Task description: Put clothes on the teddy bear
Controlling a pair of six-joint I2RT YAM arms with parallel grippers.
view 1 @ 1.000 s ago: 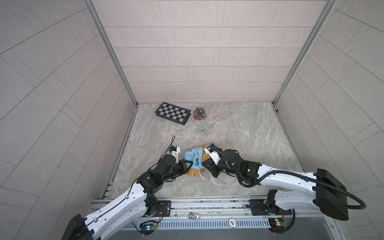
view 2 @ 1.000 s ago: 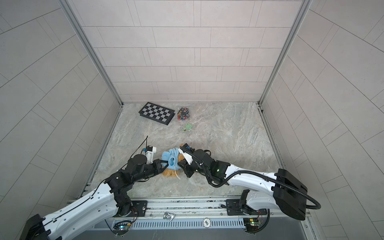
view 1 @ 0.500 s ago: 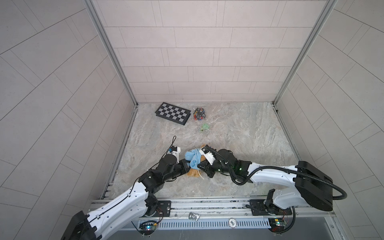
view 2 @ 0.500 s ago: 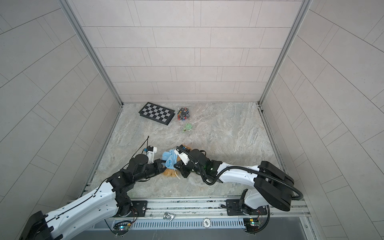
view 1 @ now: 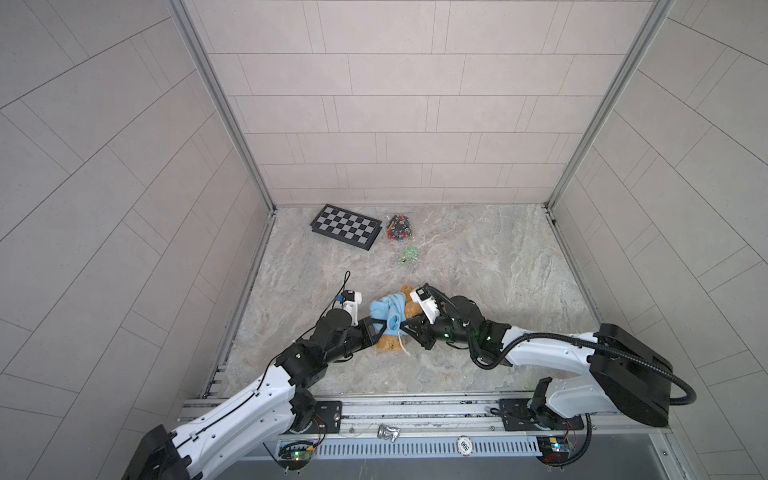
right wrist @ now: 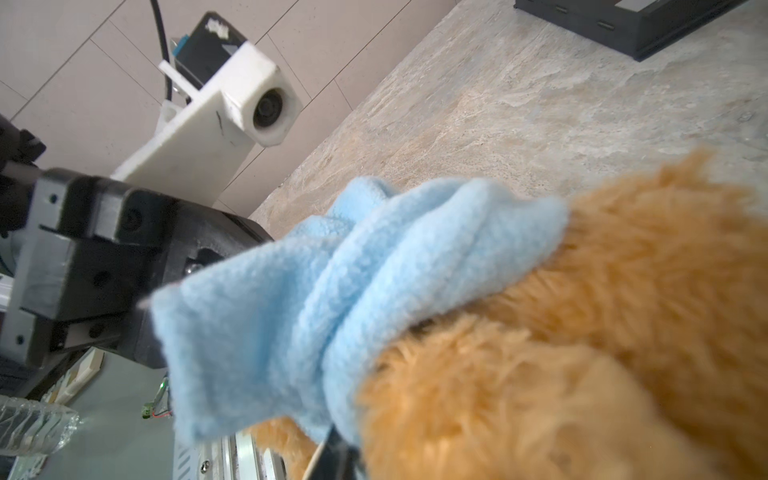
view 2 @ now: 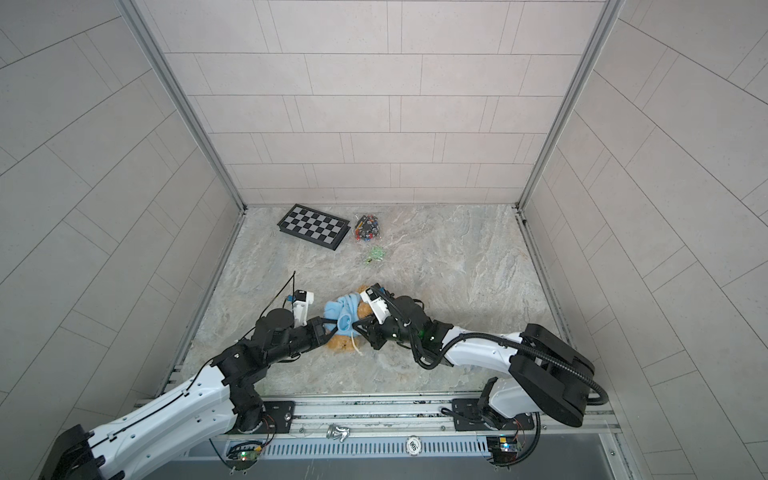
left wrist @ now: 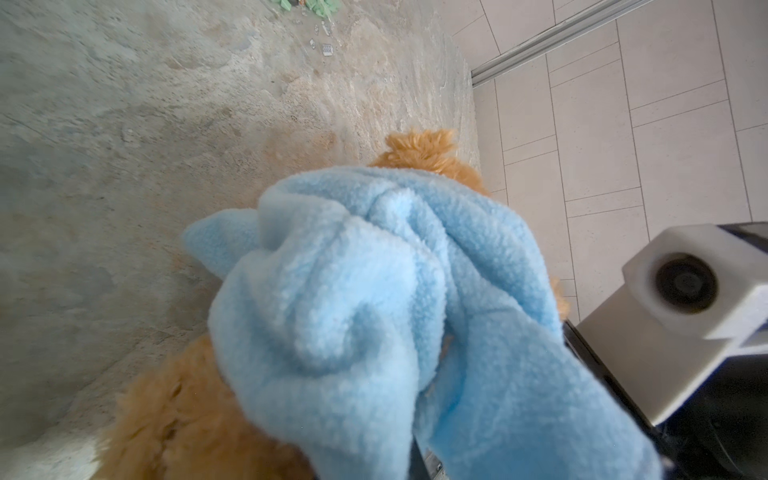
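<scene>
While the left gripper (view 1: 375,328) stays pressed together on a fold of the light blue hoodie (view 1: 388,309), exactly as it stood a second ago, the change lies on the right side. Between the two arms, the teddy bear (view 1: 387,343) lies on the marbled table (view 1: 478,257), near and slightly left of centre. The hoodie is bunched across its middle, and golden fur shows at the far end, the near end and the right flank. The right gripper (view 1: 408,329), partly spread a second ago, has now closed at the hoodie's right edge. In the right wrist view its tip sits under the fabric beside a white cord (right wrist: 316,459), so it probably pinches the hem, though some fur may be caught as well. Both sides of the garment now appear secured, which should allow the opening to be stretched and drawn down the body. Dressing is not yet complete.
</scene>
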